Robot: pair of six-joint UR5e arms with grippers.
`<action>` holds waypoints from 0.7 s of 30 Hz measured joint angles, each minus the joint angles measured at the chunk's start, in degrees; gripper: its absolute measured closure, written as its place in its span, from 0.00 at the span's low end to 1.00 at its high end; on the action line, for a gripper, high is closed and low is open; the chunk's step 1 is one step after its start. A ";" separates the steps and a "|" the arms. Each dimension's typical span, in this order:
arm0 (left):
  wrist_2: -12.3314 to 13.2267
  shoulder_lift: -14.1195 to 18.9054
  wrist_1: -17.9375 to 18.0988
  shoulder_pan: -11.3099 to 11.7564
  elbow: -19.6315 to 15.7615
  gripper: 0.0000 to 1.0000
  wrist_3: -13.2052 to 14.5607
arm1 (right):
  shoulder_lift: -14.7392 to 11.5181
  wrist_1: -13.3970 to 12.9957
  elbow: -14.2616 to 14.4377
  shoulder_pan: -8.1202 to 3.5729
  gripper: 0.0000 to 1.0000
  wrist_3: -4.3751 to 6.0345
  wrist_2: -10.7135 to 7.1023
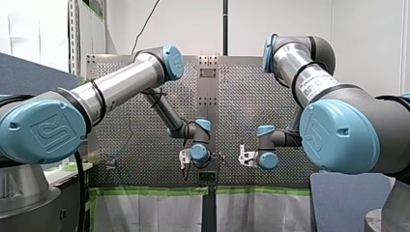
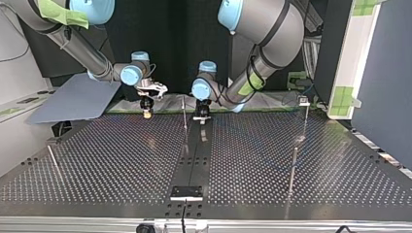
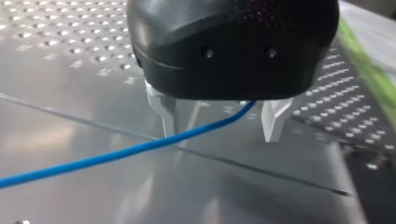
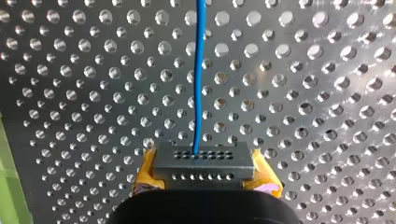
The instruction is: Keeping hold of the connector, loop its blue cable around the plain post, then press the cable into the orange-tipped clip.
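Connector point(image 4: 204, 161) in forward-pointing right end effector point(image 4: 204, 173)

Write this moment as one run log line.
right claw: shut on connector | left claw: open, cable passing through | cable: straight ahead from connector

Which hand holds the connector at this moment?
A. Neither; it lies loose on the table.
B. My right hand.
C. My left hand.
B: in the right wrist view the connector sits clamped between the yellow pads of my right hand, with the blue cable running out of it, while my left hand is open and the cable passes between its fingers.
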 joint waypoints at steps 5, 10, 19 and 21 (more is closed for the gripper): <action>-1.65 0.37 -2.42 -0.73 -1.70 0.10 2.55 | 0.00 0.75 -0.21 -0.66 1.00 0.48 0.00; -1.01 2.43 -1.75 -1.39 -4.46 0.10 5.45 | 0.00 1.06 -0.28 -1.13 1.00 0.60 0.00; 2.44 7.44 3.11 -3.45 -9.59 0.10 10.36 | 0.00 1.18 -0.30 -1.19 1.00 0.62 0.00; 2.73 8.68 4.19 -4.13 -10.84 0.10 10.98 | 0.00 1.39 -0.29 -1.18 1.00 0.62 0.00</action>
